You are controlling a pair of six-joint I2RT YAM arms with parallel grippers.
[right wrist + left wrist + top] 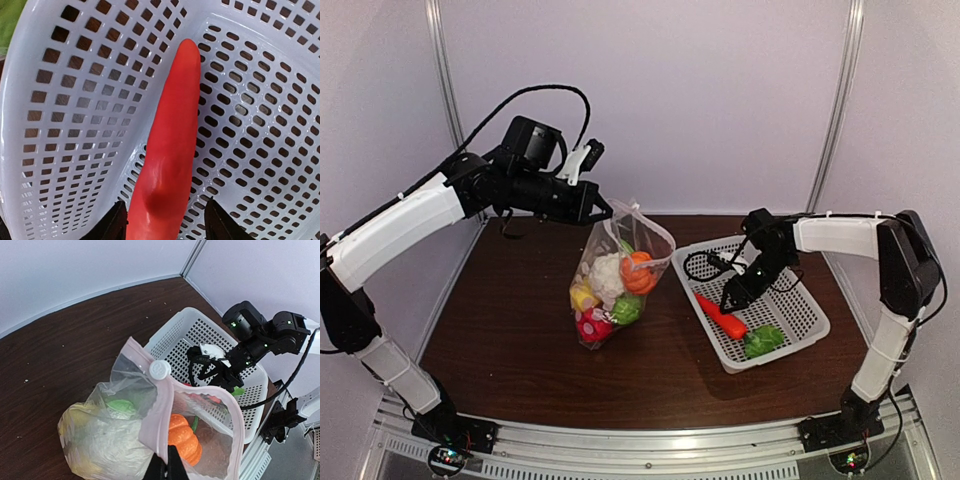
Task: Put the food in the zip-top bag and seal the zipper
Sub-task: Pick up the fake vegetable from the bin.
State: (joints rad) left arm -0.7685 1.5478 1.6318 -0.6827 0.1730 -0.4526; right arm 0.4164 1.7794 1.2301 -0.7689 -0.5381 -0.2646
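The thick end of the carrot (167, 145) is cut off by the right wrist view's bottom edge, where only the tips of the right hand (166, 222) are seen. The base of the zip-top bag (120, 435) is cut off in the left wrist view.

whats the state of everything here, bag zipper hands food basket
zip-top bag, upright on the table, mouth open, part filled with food
zipper, unsealed, slider at one end
left hand, shut on the bag's rim, holding it up
right hand, open, fingers either side of the carrot
carrot, lying in the basket
green vegetable, lying in the basket
basket, upright on the table, holding those two
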